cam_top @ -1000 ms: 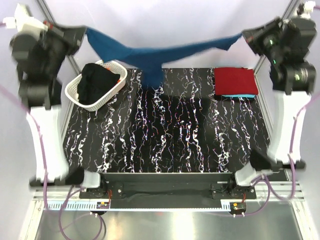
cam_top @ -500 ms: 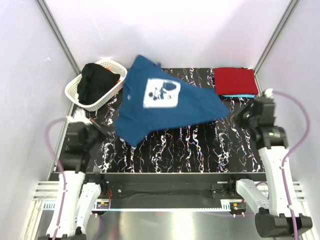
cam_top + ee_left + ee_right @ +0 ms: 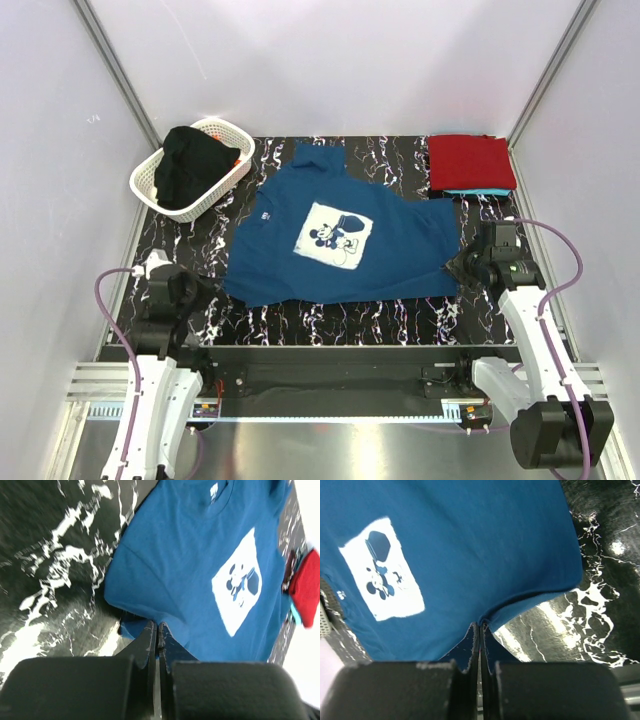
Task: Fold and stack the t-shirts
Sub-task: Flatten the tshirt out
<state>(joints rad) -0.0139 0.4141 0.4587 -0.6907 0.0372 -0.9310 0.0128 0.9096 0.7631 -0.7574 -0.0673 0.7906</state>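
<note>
Left gripper (image 3: 157,630) and right gripper (image 3: 481,630) pinch corners of the navy t-shirt (image 3: 340,240).

The blue shirt (image 3: 340,240) lies flat over the middle of the desk (image 3: 330,320), so the room low above it is free. The 2 far corners are taken: the basket (image 3: 143,183) stands high on the left, the folded red shirt (image 3: 470,160) on the right. Bare desk is open along the near edge.
</note>
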